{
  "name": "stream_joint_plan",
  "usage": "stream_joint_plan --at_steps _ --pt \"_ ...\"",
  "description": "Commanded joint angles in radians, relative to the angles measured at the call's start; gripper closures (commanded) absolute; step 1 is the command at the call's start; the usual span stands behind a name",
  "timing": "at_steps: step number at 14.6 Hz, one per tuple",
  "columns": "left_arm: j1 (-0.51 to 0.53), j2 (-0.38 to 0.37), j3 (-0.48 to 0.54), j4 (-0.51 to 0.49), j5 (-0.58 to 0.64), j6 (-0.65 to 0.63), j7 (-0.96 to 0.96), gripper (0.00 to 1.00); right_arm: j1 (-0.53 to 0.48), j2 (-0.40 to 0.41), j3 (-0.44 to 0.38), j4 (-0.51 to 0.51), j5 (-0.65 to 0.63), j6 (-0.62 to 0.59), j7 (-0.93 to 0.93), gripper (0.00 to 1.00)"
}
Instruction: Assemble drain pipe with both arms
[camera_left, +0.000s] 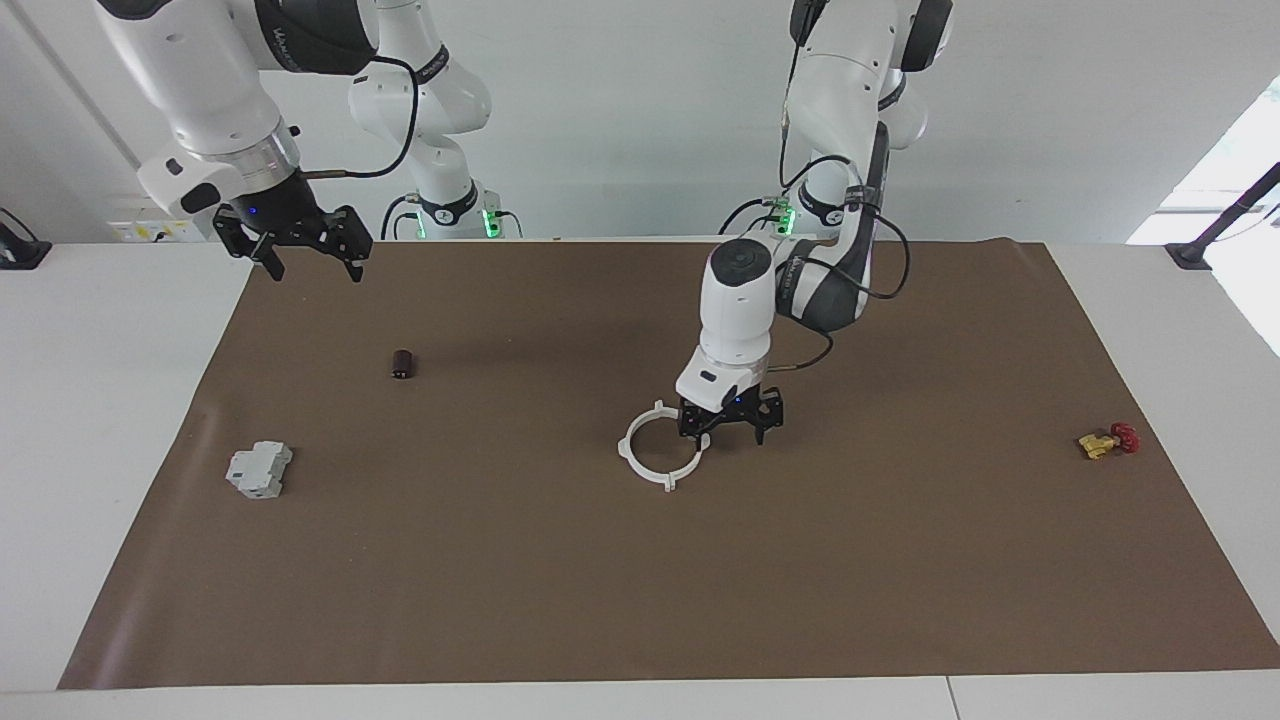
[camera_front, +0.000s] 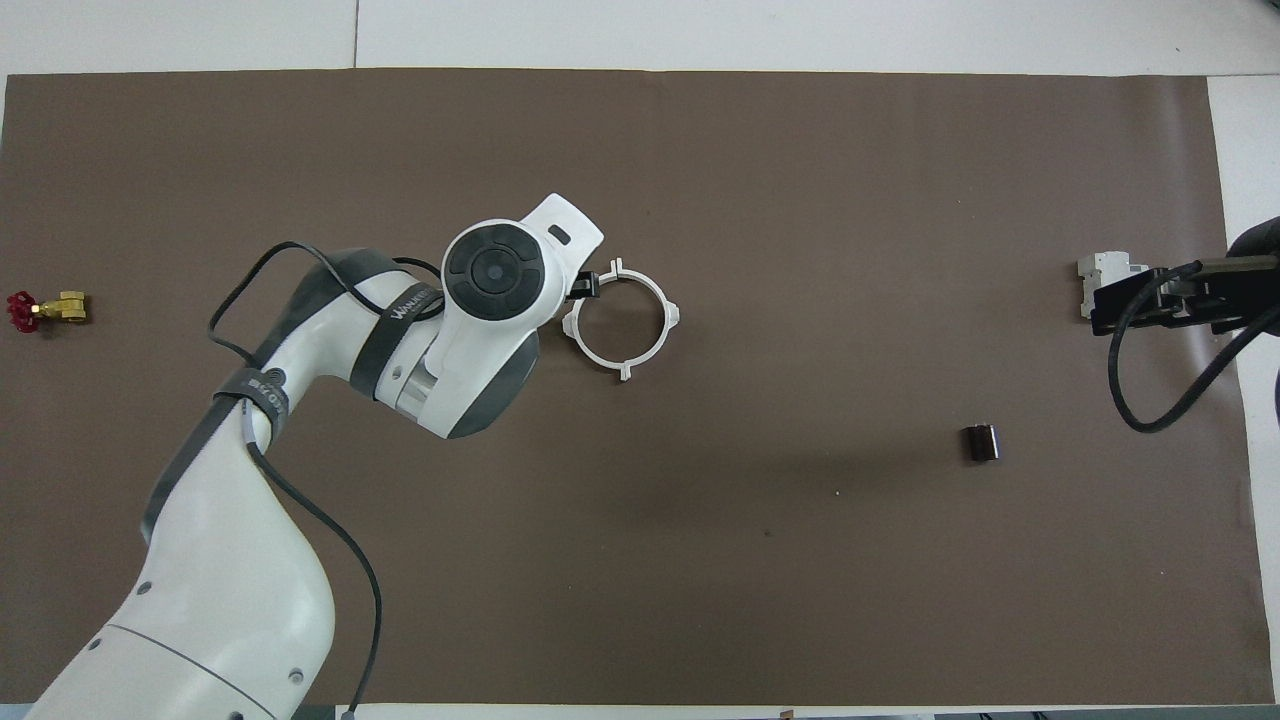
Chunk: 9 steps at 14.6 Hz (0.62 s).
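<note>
Joined ring on the mat, both claws empty.

Counter carries a brown mat. Right arm waits — its claw hangs with fingers apart over the mat's corner at that arm's end. Left arm reaches to mid-mat; its claw stands fingers apart, just beside the ring on the side toward the left arm's end, holding nothing. The ring — white, four tabs, closed into one circle — lies flat near the mat's middle. A grey block sits toward the right arm's end; a small dark cylinder lies nearer the robots than the block; a yellow-and-red valve lies toward the left arm's end.
</note>
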Motion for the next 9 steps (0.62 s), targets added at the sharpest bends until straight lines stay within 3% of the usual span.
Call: stream_joint_plan --at_steps 1,5,9 --pt "0.091 -0.152 -0.004 -0.104 0.017 -0.05 0.045 0.0 -0.016 -0.009 0.007 -0.006 0.002 0.014 -0.035 0.0" --pt "0.243 -0.227 -0.009 -0.097 -0.007 -0.15 0.237 0.0 -0.014 -0.009 0.007 -0.006 0.002 0.014 -0.034 0.0" --pt "0.4 -0.295 -0.006 -0.045 -0.108 -0.269 0.488 0.0 -0.014 -0.009 0.007 -0.006 -0.001 0.016 -0.035 0.0"
